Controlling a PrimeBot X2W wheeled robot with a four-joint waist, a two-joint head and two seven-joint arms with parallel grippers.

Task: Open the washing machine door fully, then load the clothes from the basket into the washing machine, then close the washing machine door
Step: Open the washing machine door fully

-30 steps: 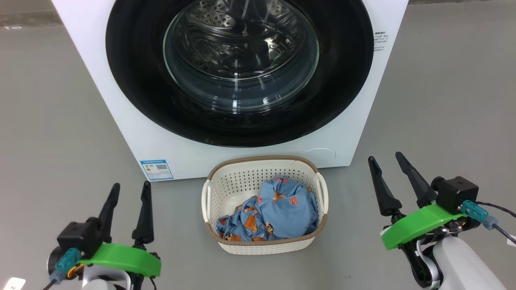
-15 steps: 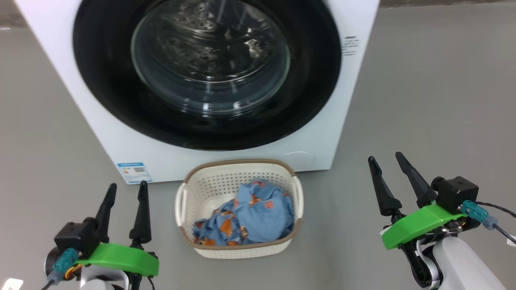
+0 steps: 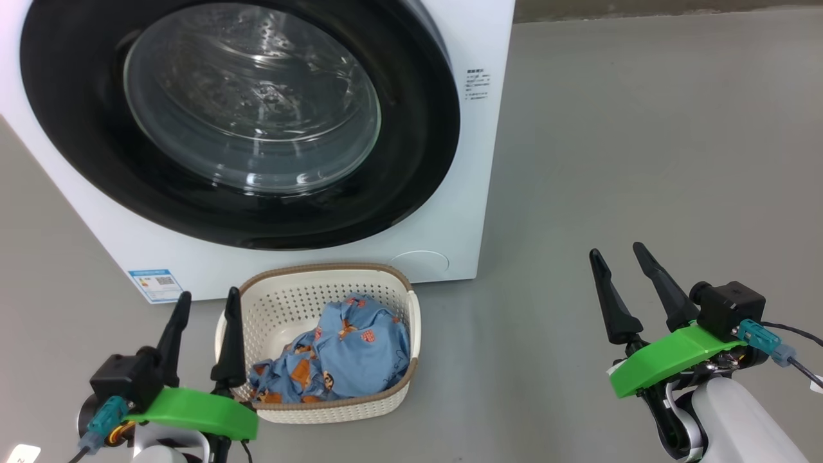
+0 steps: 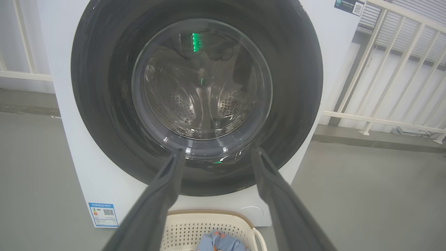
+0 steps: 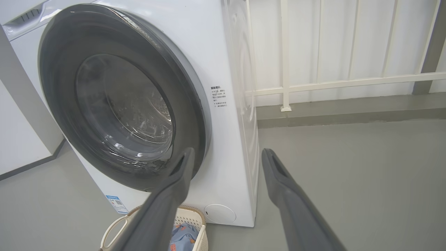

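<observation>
The white washing machine [image 3: 479,161] stands at the upper left of the head view, its round black door [image 3: 411,167] shut against the front, glass window [image 3: 251,103] bulging at the centre. On the floor before it sits the cream basket [image 3: 286,307] holding light-blue bear-print clothes [image 3: 350,350]. My left gripper [image 3: 207,307] is open and empty at the lower left, its fingertips just left of the basket. My right gripper [image 3: 617,257] is open and empty at the lower right, well clear of the machine. Both wrist views face the door [image 4: 296,87] [image 5: 55,69].
Grey floor [image 3: 643,128] stretches wide to the right of the machine. A white railing [image 5: 313,85] and a low kerb run behind it. A blue label [image 3: 154,285] marks the machine's lower left corner.
The camera has swung to the right, so machine and basket sit further left in the picture. Both grippers stay open and keep their pose.
</observation>
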